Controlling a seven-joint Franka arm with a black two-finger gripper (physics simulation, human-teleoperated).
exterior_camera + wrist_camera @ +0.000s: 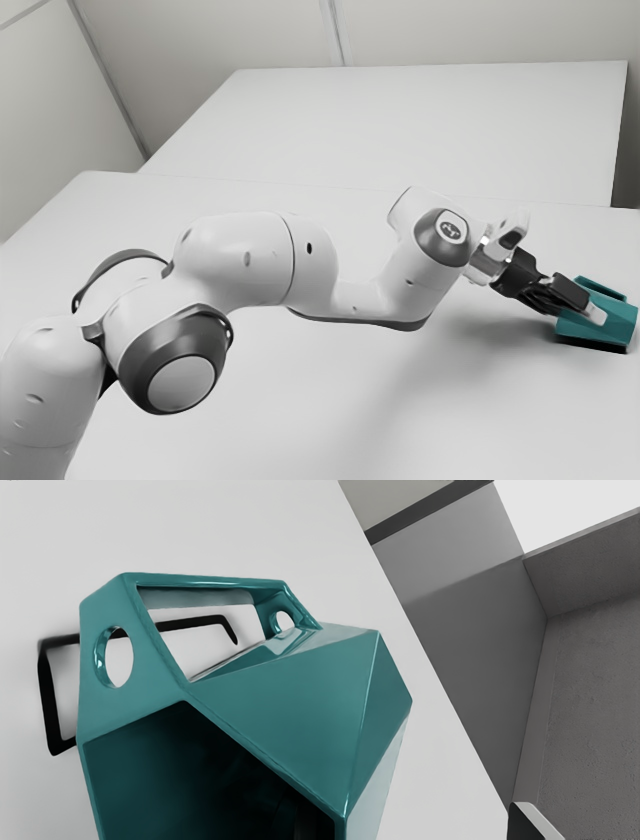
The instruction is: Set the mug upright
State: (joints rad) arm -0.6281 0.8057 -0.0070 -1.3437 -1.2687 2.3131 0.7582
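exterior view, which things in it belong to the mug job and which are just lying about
Part of the job:
- mug, tipped over, its opening toward the gripper
- gripper, at the mug
- front table, the work surface

Just there:
- back table
- walls behind

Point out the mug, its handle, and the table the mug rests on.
Mug (pixel 290 695): wrist view, on an angular outer face of the body.
Handle (pixel 150 667): wrist view, on the flat side beside a round hole.
Table (pixel 270 430): exterior view, on bare tabletop.
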